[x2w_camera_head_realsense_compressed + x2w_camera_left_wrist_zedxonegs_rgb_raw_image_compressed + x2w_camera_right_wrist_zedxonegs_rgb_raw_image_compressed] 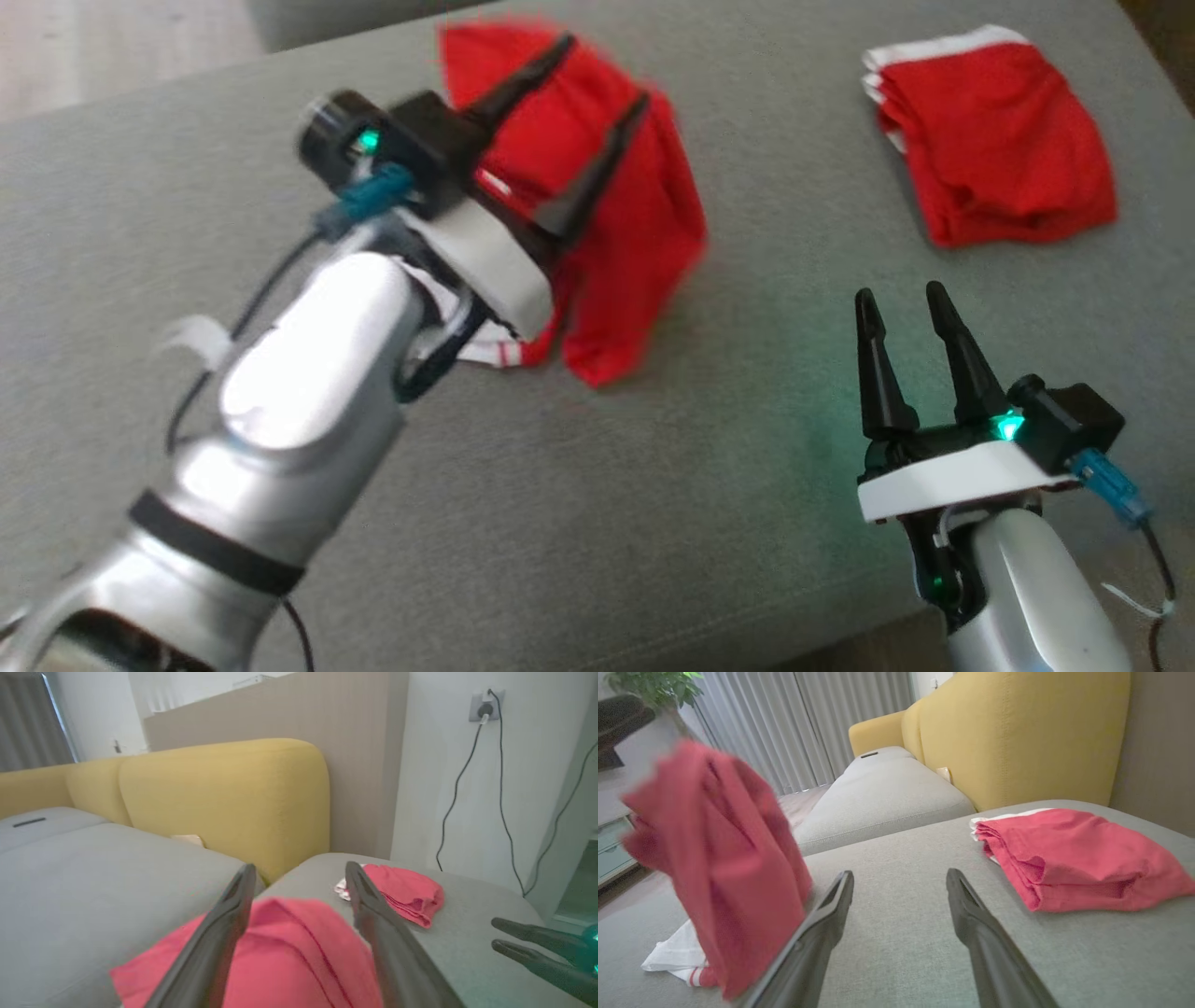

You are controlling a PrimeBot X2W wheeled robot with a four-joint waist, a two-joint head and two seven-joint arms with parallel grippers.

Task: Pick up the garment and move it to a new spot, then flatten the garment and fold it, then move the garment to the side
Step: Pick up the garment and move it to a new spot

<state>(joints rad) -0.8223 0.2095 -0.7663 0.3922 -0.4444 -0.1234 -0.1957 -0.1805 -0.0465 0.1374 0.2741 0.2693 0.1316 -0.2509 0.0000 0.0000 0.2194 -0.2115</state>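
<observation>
left gripper [604, 70] jaws spread wide, nothing pinched, sitting over the red garment [644, 233]. garment is bunched and blurred, left of centre on the grey sofa cushion [653, 523], white striped hem [677, 959] touching the cushion. right gripper [901, 292] open and empty, low over bare cushion. second red garment [999, 140], folded, lies far right, well apart from the first

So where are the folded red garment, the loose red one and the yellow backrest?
Folded red garment [1004, 149], head view, middle of its top layer.
Loose red garment [653, 243], head view, its broad right side.
Yellow backrest [224, 798], left wrist view, its front face.
</observation>
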